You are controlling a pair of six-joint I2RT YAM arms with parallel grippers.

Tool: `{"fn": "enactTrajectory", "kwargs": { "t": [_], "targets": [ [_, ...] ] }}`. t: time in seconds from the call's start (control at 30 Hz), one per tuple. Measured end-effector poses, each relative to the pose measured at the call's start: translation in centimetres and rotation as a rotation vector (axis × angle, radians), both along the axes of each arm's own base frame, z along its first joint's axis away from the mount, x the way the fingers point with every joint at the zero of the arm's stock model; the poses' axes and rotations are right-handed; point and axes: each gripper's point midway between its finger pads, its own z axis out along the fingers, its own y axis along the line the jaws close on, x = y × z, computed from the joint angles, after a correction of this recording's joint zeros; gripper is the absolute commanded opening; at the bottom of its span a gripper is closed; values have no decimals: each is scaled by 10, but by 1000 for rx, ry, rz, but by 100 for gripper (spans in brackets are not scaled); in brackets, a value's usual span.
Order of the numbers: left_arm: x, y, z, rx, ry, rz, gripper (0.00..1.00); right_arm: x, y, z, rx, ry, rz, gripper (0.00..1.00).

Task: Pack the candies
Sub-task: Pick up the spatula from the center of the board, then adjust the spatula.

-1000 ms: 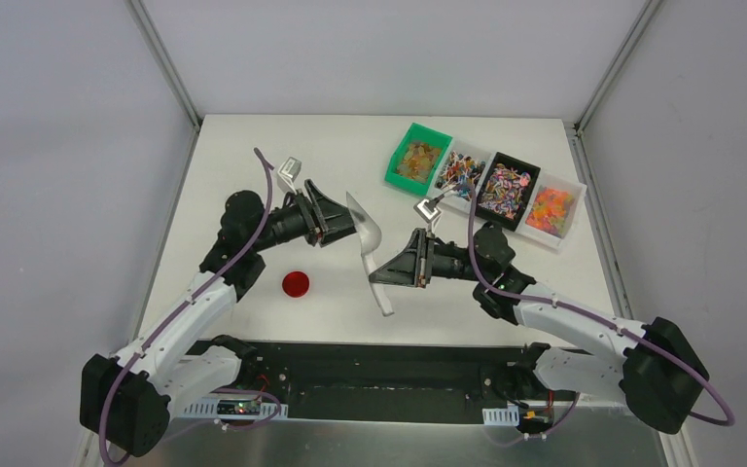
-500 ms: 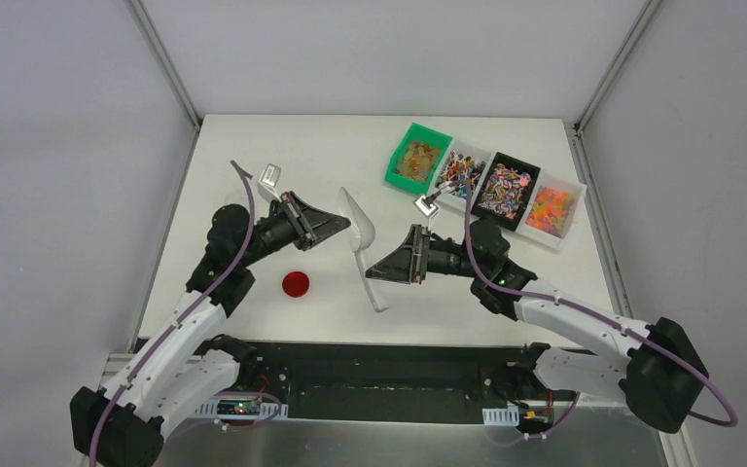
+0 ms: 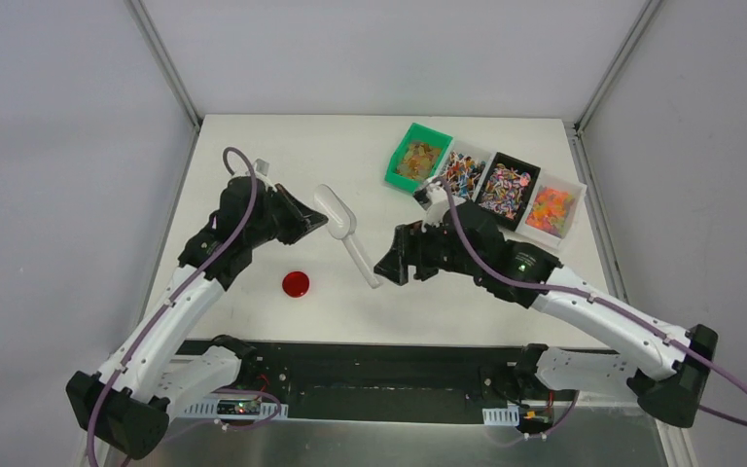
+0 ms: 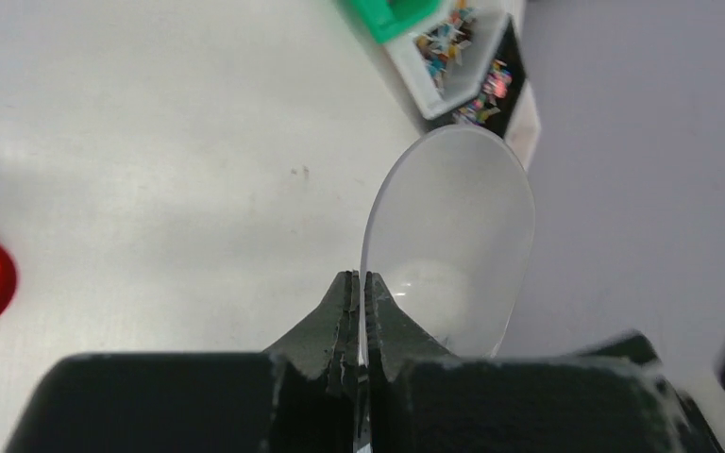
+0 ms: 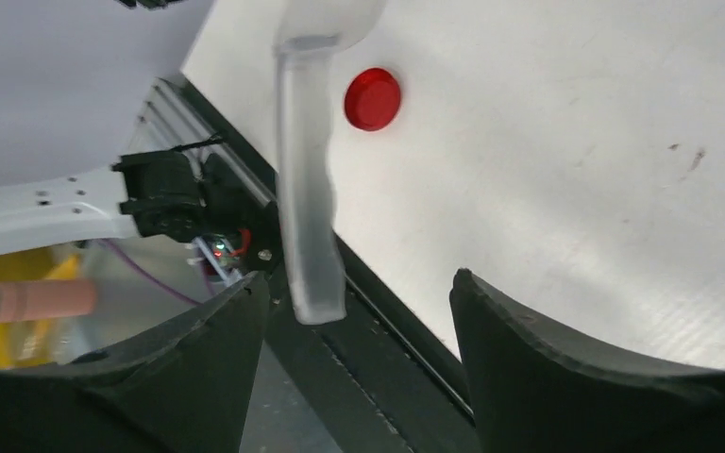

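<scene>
The candies lie in four bins at the back right: amber ones in a green bin [image 3: 418,156], mixed colours in a white bin [image 3: 460,173], pink in a black bin [image 3: 506,190], orange in a white bin [image 3: 551,209]. My left gripper [image 3: 313,220] [image 4: 360,283] is shut on the thin rim of the clear plastic scoop [image 3: 336,219] [image 4: 463,236], which hangs above the table. My right gripper [image 3: 385,269] [image 5: 361,278] is open. The scoop's handle [image 5: 307,217] ends between its fingers, nearer one finger and touching neither.
A flat round red lid [image 3: 296,283] [image 5: 373,97] lies on the white table [image 3: 282,156] in front of the left arm. The black rail [image 3: 370,360] with the arm bases runs along the table's near edge.
The left gripper closed on the scoop's bowl rim and carried it left. The right gripper opened and let go of the handle.
</scene>
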Motion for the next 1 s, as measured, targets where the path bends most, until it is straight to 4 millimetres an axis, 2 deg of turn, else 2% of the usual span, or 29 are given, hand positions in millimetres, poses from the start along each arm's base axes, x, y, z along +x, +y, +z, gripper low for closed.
{"fn": "enactTrajectory", "kwargs": {
  "t": [0.13, 0.23, 0.37, 0.53, 0.7, 0.93, 1.0],
  "targets": [
    [12, 14, -19, 138, 128, 74, 0, -3, 10, 13, -207, -153, 8, 77],
    [13, 24, -37, 219, 221, 112, 0, -5, 19, 13, -353, -273, 24, 80],
    [2, 38, -58, 298, 325, 146, 0, -9, 28, -4, -536, -398, 66, 80],
    [-9, 45, -64, 331, 382, 163, 0, -17, 45, -30, -725, -565, 145, 79],
    [-13, 44, -64, 320, 413, 165, 0, -13, 57, -50, -844, -675, 185, 73],
    [-22, 40, -67, 295, 465, 151, 0, -2, 66, -56, -888, -731, 177, 59],
    [-23, 39, -67, 290, 471, 149, 0, 0, 69, -60, -905, -741, 178, 51]
  ]
}}
